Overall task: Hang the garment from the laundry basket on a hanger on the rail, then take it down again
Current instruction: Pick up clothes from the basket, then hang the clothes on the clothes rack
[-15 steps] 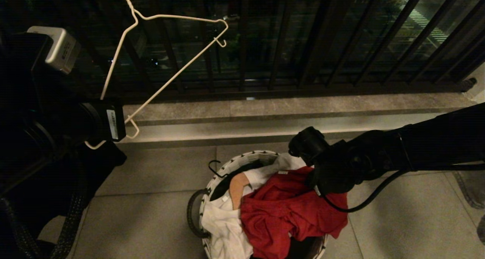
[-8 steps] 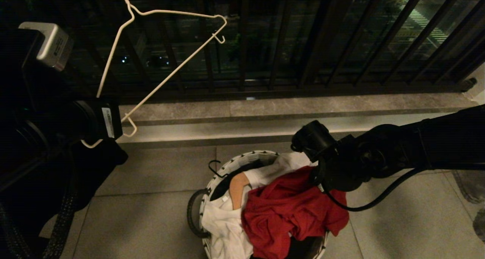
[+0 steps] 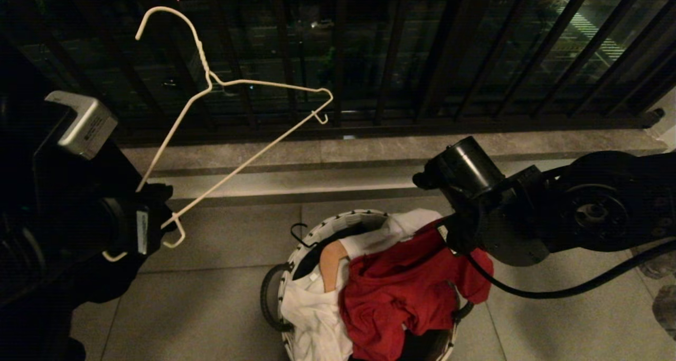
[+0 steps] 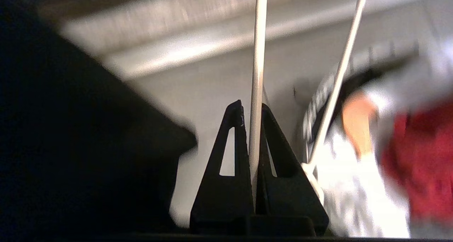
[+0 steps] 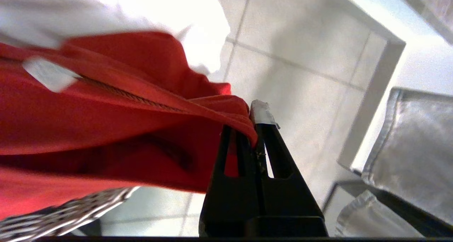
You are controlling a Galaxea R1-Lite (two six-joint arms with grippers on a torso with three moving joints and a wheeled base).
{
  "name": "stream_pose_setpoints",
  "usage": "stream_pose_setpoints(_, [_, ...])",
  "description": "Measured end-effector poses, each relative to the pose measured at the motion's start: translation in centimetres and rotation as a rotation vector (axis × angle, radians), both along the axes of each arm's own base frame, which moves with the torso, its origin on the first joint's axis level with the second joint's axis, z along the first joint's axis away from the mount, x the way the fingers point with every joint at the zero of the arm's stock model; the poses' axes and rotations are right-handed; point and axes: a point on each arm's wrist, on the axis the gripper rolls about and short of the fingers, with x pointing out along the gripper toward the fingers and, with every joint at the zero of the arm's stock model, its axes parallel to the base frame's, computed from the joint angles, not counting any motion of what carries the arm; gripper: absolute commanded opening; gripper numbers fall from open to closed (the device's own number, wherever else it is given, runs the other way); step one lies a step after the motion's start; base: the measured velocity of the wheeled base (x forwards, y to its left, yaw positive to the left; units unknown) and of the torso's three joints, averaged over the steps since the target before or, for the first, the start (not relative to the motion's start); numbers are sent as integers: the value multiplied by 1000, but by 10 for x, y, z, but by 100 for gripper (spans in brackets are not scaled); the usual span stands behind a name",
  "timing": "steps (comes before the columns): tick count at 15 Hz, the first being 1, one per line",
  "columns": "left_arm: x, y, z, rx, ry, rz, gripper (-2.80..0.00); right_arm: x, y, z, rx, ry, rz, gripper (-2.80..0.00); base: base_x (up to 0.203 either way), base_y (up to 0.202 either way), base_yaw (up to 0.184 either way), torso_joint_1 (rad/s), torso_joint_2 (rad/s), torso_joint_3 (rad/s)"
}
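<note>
Red T-shirt (image 3: 406, 292) lies crumpled in the laundry basket (image 3: 338, 221), its edge pinched in the closed right hand (image 5: 255, 123). Left hand (image 4: 252, 109) is clamped on the white wire hanger (image 3: 232, 134), held up before the railing.

place: I read this as a home balcony, at night
railing: dark vertical bars (image 3: 391, 49), street lights visible beyond
floor: large grey tiles (image 3: 222, 276), raised stone kerb (image 3: 369, 152) under the bars
laundry: round patterned basket (image 3: 338, 221) of shirts on the tiles; white wire hanger (image 3: 232, 129) in view
</note>
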Motion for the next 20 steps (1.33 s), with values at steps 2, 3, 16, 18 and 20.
stream_pose_setpoints(2, [-25,7,-4,10,72,-56,-280,-13,4,13,25,-34,39,-280,0,0,0,0,0,0])
stream_pose_setpoints(3, [-38,11,-8,18,108,-78,-280,-19,6,20,38,-50,56,-280,0,0,0,0,0,0])
stream_pose_setpoints(16, [-105,39,-37,-64,91,-360,-280,-56,23,81,106,-197,233,-280,0,0,0,0,0,0])
stream_pose_setpoints(18, [-107,40,-45,-51,107,-365,-280,-54,25,87,107,-212,239,-280,0,0,0,0,0,0])
stream_pose_setpoints(20, [-107,41,-49,-47,113,-369,-280,-52,27,92,107,-224,247,-280,0,0,0,0,0,0])
